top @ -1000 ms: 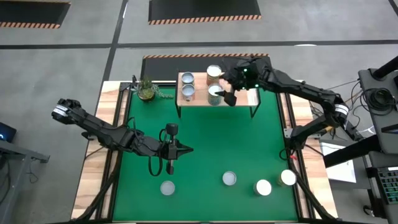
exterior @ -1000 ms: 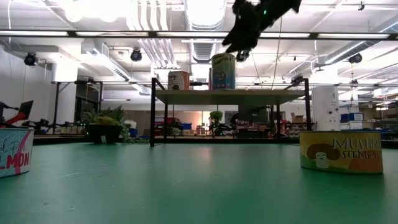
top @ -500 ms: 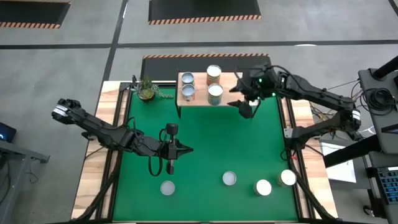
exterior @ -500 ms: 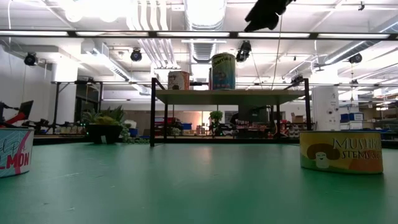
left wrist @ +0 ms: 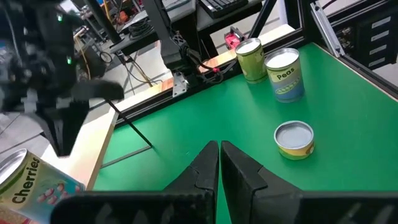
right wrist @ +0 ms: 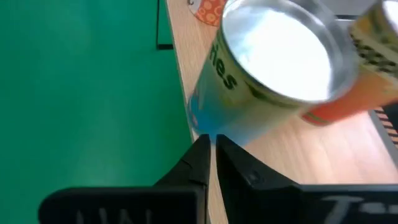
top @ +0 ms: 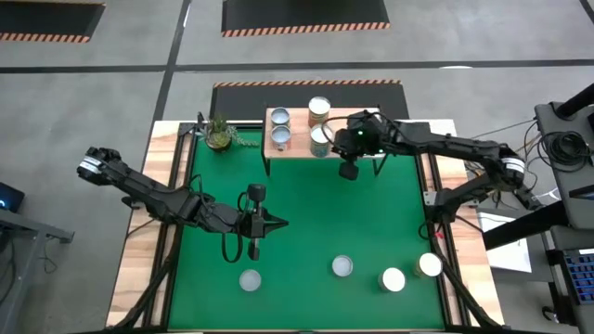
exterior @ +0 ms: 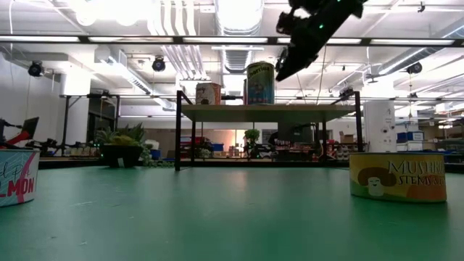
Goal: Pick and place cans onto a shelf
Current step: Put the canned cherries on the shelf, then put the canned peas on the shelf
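Shelf (top: pixel 367 147), upper center of frame: 4 cans (top: pixel 320 140) on top. My right gripper (top: pixel 348 171) hovers at its front edge, fingers together, empty. Left gripper (top: pixel 254 237) mid-counter, fingers together.

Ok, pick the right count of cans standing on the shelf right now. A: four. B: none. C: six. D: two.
A: the high view shows four cans on the shelf, and the other four sit low on the green table.
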